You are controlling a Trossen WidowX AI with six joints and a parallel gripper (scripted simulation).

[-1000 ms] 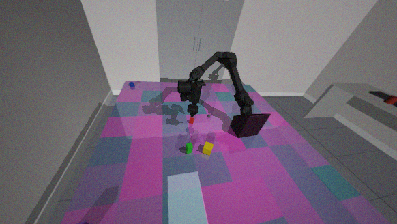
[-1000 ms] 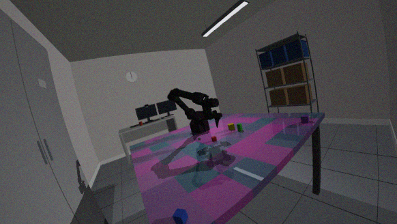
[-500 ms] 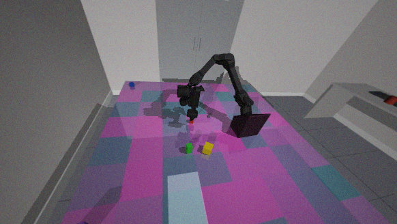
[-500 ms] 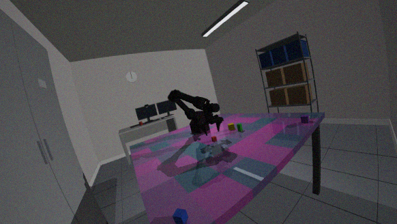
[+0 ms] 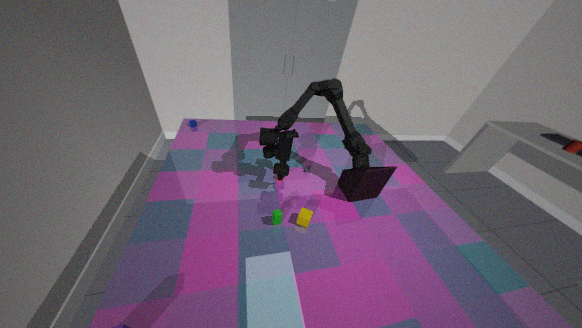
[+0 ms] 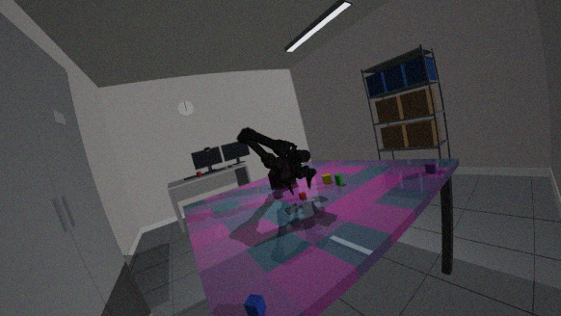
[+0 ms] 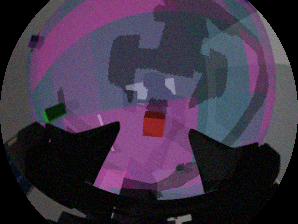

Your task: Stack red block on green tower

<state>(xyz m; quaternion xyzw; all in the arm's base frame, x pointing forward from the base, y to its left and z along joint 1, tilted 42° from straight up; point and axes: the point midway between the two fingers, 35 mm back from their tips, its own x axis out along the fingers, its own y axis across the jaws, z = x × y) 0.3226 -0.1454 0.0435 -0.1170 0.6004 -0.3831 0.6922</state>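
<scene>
Small red cube-shaped block (image 6: 303,196) (image 7: 154,125) sits on the patchwork-coloured counter (image 5: 210,255) (image 6: 337,265) (image 7: 125,155), apart from the upright green tower (image 5: 277,217) (image 6: 338,179) (image 7: 54,112); in the wrist view it lies between the fingertip lines, a touch left of centre, one face roughly square-on. Black two-finger gripper (image 5: 281,176) (image 6: 300,191) (image 7: 154,129) is above it, spread about fully, nothing held. Next move should be mostly straight down, fingers passing either side, then close.

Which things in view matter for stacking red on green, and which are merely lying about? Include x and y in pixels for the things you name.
For the job:
- small red block (image 6: 303,196) (image 7: 154,126)
- upright green tower (image 5: 277,217) (image 6: 338,179) (image 7: 54,113)

Lying about:
- yellow block (image 5: 305,218) (image 6: 327,178)
- small blue block (image 5: 193,123) (image 6: 254,304)
- small purple block (image 6: 430,169) (image 7: 34,41)
</scene>
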